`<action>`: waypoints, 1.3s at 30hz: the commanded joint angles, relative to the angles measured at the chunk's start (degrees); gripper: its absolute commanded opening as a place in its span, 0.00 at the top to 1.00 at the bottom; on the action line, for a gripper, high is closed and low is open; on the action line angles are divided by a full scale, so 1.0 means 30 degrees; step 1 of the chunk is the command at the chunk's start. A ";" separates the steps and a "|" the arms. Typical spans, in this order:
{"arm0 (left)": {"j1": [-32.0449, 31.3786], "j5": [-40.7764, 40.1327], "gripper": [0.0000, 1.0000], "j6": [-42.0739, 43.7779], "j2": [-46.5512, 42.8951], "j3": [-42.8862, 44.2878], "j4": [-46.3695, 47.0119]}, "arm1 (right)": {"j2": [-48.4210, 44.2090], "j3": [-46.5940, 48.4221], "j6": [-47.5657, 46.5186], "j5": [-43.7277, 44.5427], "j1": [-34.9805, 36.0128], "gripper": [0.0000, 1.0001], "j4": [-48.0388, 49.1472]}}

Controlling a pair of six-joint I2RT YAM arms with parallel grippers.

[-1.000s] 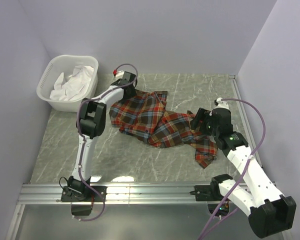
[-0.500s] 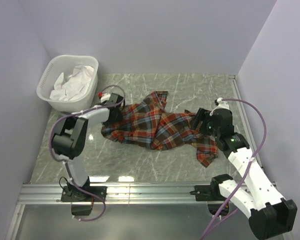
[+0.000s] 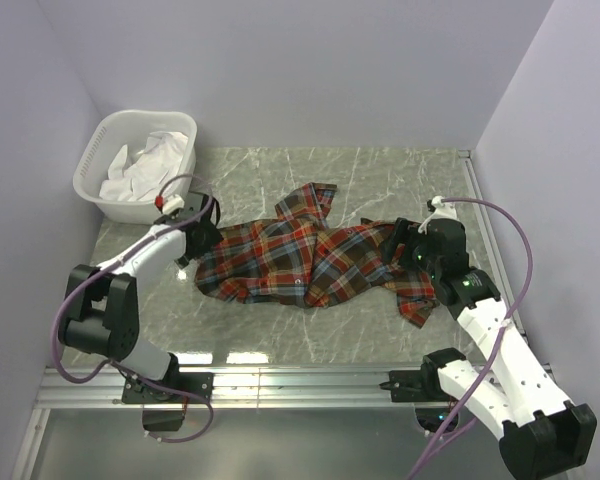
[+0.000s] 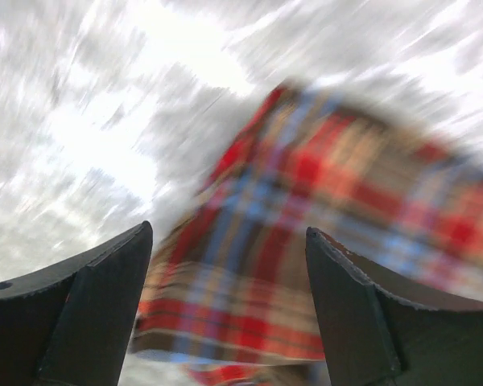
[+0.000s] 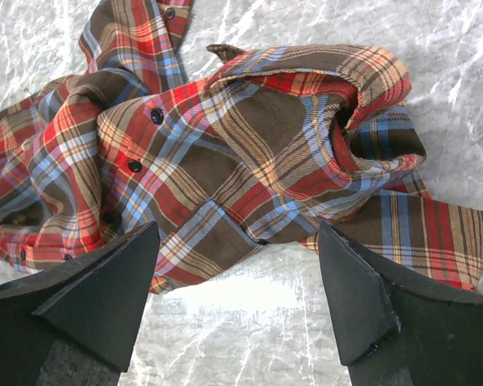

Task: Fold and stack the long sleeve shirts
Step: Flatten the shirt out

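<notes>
One plaid flannel shirt in red, orange, blue and brown lies crumpled across the middle of the marble table. My left gripper is at the shirt's left edge. In the left wrist view the left gripper is wide open, with blurred plaid cloth below and beyond the fingers. My right gripper hovers over the shirt's right part. In the right wrist view the right gripper is open and empty over bare table, just short of the bunched shirt with its button placket showing.
A white laundry basket holding white cloths stands at the back left corner. Walls close the table at the left, back and right. A metal rail runs along the near edge.
My left arm has swung from the back of the table to the middle left, and the shirt's left part has come with it and spread leftward. The right arm has barely moved.
</notes>
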 commanded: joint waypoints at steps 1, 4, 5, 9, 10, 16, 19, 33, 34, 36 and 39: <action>0.0175 -0.0325 0.18 -0.0966 0.0668 0.2679 0.0030 | -0.0351 0.0078 -0.0395 -0.0069 0.0162 0.14 0.0355; 0.0204 -0.0266 0.19 -0.1345 0.2165 0.4346 -0.0087 | -0.0322 0.0078 -0.0599 -0.0069 0.0191 0.15 0.0326; 0.0233 -0.0151 0.19 -0.1405 0.3185 0.4731 -0.0146 | -0.0322 0.0135 -0.0628 -0.0069 0.0191 0.14 0.0297; 0.0380 -0.0384 0.20 -0.2310 0.5477 0.6634 -0.1168 | -0.0439 0.0195 -0.0658 -0.0595 0.0337 0.15 0.0208; 0.0409 -0.0326 0.21 -0.2459 0.5829 0.6784 -0.1346 | -0.0410 0.0195 -0.0600 -0.0741 0.0309 0.15 0.0208; 0.0702 -0.0062 0.21 -0.3310 0.7909 0.7781 -0.2167 | -0.0294 0.0399 -0.0218 -0.1358 0.0689 0.15 0.0150; 0.0849 -0.0091 0.21 -0.3252 0.8379 0.8103 -0.2343 | 0.0261 0.0808 -0.0364 -0.1299 0.0806 0.15 -0.0171; 0.0995 -0.0061 0.48 -0.1584 0.9729 0.6963 -0.2520 | 0.6763 0.8247 -0.1566 -0.0157 0.1129 0.16 -0.1227; 0.0995 -0.0091 0.58 -0.1436 0.9642 0.6845 -0.2403 | 0.7667 0.8599 -0.1566 -0.0157 0.1158 0.16 -0.1169; 0.0995 -0.0323 0.69 -0.0969 0.9553 0.6698 -0.2373 | 0.8725 0.9770 -0.1566 -0.0273 0.1187 0.16 -0.1285; 0.1025 -0.0966 0.92 -0.0209 0.9144 0.6640 -0.2344 | 1.1069 1.1295 -0.1799 -0.0274 0.1275 0.16 -0.1578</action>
